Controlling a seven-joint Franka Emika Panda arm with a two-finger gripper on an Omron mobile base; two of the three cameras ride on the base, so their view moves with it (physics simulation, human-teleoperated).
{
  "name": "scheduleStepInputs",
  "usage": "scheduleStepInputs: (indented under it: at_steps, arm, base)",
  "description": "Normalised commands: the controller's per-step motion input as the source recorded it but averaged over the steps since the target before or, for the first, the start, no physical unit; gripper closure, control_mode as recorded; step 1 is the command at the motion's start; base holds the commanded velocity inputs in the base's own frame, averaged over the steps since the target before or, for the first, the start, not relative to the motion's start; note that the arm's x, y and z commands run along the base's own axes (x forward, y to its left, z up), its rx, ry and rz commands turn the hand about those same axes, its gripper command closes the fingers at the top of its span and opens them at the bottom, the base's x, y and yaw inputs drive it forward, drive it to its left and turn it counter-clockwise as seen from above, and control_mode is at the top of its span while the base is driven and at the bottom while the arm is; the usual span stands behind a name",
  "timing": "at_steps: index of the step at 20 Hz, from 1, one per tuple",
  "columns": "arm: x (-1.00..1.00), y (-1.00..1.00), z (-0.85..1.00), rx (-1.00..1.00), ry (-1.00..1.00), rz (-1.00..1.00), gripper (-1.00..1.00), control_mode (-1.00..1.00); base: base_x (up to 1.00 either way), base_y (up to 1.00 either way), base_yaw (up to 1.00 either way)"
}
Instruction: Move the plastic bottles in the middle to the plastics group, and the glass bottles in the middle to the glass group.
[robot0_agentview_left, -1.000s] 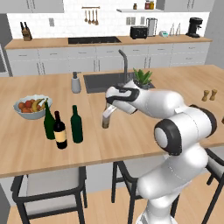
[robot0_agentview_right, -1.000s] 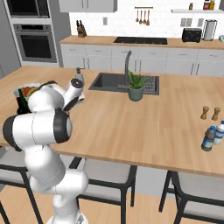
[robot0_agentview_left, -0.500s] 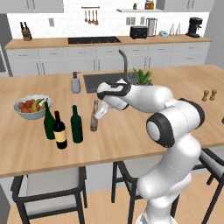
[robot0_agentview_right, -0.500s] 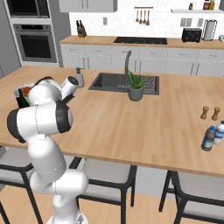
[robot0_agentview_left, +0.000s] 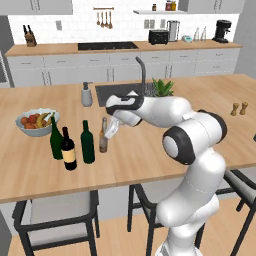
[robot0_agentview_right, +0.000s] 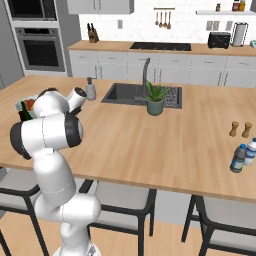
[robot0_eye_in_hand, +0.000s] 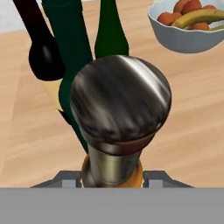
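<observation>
My gripper is shut on the neck of the slim brown glass bottle, which is held upright above the counter's left part. Just left of it stands a tall dark green wine bottle. Beyond that is the glass group: a near-black bottle with a cream label and a green wine bottle. In the hand view the brown bottle's cap sits between the fingertips of the gripper, with the green bottle right behind. Small plastic bottles stand at the counter's right end.
A fruit bowl sits behind the wine bottles. A soap dispenser, the sink with its tap, and a potted plant lie further back. Two shakers stand at the right. Stools line the front edge.
The arm has swung left with the brown bottle, from the counter's middle to a spot beside the green wine bottle, and lower. The grip has stayed shut.
</observation>
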Motion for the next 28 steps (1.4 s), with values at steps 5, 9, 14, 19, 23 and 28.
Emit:
scheduleStepInputs:
  at_steps: [5,9,14,19,23,28]
  arm:
    - [-0.01,0.00,-0.10,-0.07,-0.09,0.00,1.00,-1.00]
    - [-0.03,0.00,-0.31,0.00,-0.23,0.01,1.00,-1.00]
    - [-0.01,0.00,-0.46,0.00,-0.05,0.01,1.00,-1.00]
    - [0.00,0.00,-0.11,0.00,0.03,0.00,1.00,-1.00]
    - [0.00,0.05,-0.03,0.00,0.03,0.01,1.00,-1.00]
    - [0.13,0.19,-0.21,0.00,0.00,0.05,1.00,-1.00]
  base:
    - [0.00,0.00,0.00]
    - [0.00,0.00,0.00]
    - [0.00,0.00,0.00]
    - [0.00,0.00,0.00]
    - [0.00,0.00,0.00]
    - [0.00,0.00,0.00]
